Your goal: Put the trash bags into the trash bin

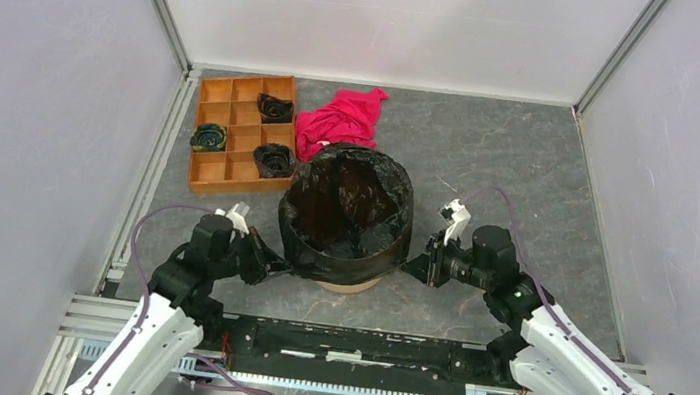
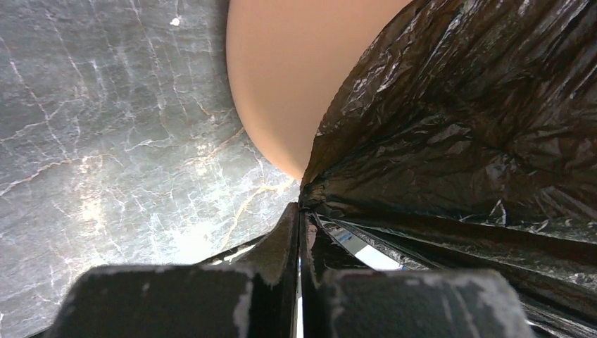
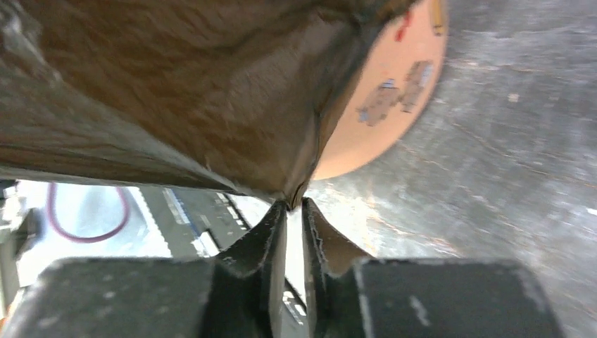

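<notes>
Trash bag [image 1: 345, 207] drapes trash bin [image 1: 356, 284] | left-wrist only: left gripper [image 2: 301, 211] pinching it

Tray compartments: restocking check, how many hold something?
3: far-right bundle, near-right bundle and left bundle in the tray. None looks hidden.

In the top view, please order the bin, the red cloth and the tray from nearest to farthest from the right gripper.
1. The bin, just left of the right gripper, with its bag at the fingertips.
2. The cloth, behind the bin, toward the back.
3. The tray, back left, beyond the cloth.
</notes>
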Action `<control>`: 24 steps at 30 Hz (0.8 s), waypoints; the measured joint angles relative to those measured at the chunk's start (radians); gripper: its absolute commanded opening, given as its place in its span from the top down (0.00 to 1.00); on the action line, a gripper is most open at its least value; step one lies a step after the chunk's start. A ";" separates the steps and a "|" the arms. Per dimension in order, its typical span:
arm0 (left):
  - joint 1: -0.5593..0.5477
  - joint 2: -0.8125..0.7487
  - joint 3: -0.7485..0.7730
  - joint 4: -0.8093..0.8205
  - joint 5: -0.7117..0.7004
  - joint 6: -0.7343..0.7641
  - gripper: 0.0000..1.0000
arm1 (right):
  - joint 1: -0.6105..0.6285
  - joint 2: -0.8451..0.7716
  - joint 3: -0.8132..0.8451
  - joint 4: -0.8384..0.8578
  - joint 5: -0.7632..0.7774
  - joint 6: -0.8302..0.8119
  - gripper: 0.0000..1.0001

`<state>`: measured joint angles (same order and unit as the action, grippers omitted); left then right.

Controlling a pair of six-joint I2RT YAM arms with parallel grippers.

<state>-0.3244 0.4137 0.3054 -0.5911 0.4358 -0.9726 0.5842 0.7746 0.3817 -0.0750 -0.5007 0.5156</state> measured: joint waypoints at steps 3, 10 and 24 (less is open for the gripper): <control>0.000 0.009 0.005 0.000 -0.023 0.000 0.88 | 0.000 -0.040 0.011 -0.083 0.085 -0.057 0.62; 0.000 -0.030 0.010 -0.008 -0.045 -0.003 0.61 | 0.000 -0.137 0.145 -0.307 0.382 -0.193 0.37; 0.000 -0.058 0.254 -0.189 -0.149 0.019 0.27 | -0.093 0.159 0.310 -0.116 0.456 -0.314 0.13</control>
<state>-0.3244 0.3553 0.5591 -0.7803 0.2871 -0.9531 0.4908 0.9333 0.6918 -0.1913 -0.0448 0.2016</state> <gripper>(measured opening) 0.710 0.856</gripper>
